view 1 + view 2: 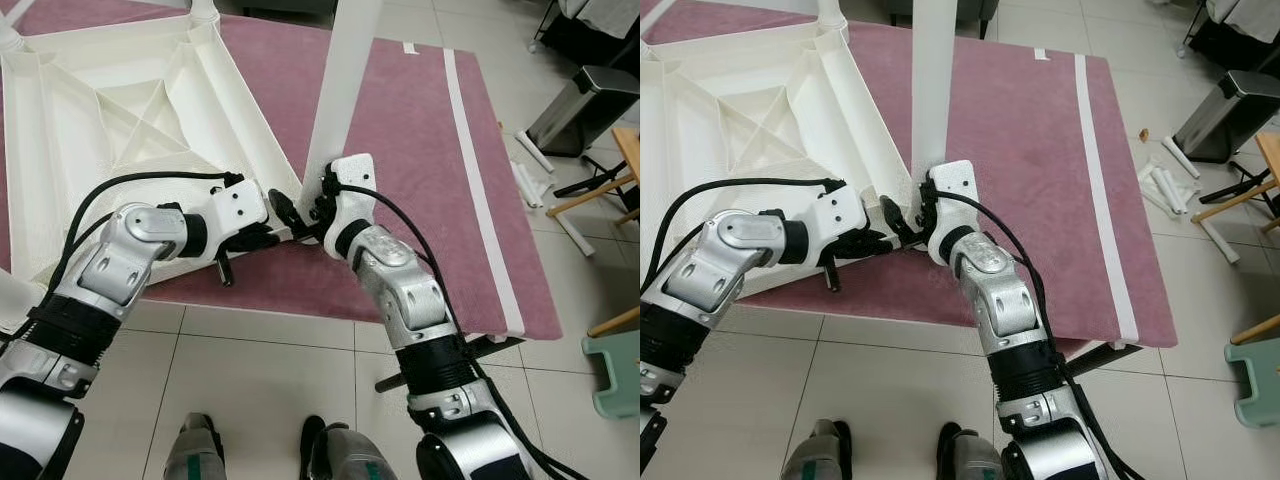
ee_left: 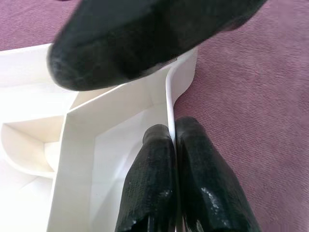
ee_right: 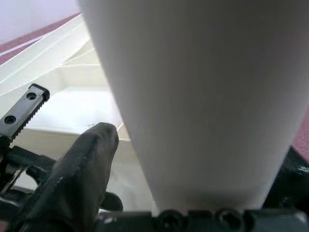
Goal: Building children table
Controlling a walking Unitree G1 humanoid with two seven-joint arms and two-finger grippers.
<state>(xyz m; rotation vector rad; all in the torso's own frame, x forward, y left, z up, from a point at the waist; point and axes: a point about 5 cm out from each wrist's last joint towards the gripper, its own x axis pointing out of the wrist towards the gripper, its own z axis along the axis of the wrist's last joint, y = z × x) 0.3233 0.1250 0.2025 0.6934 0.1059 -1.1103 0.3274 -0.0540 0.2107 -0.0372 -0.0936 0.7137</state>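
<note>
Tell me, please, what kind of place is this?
Probably a room in a home, used here for assembling furniture: a tiled floor, a purple-covered table with an upturned white tabletop on it, a pedal bin and a wooden chair at the side.

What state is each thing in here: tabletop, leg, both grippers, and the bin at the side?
White tabletop: upside down on the purple mat, ribbed underside up.
White table leg: standing upright at the tabletop's near corner.
Left gripper: shut on the tabletop's rim.
Right gripper: open around the leg's base.
Grey pedal bin: lid closed.
</note>
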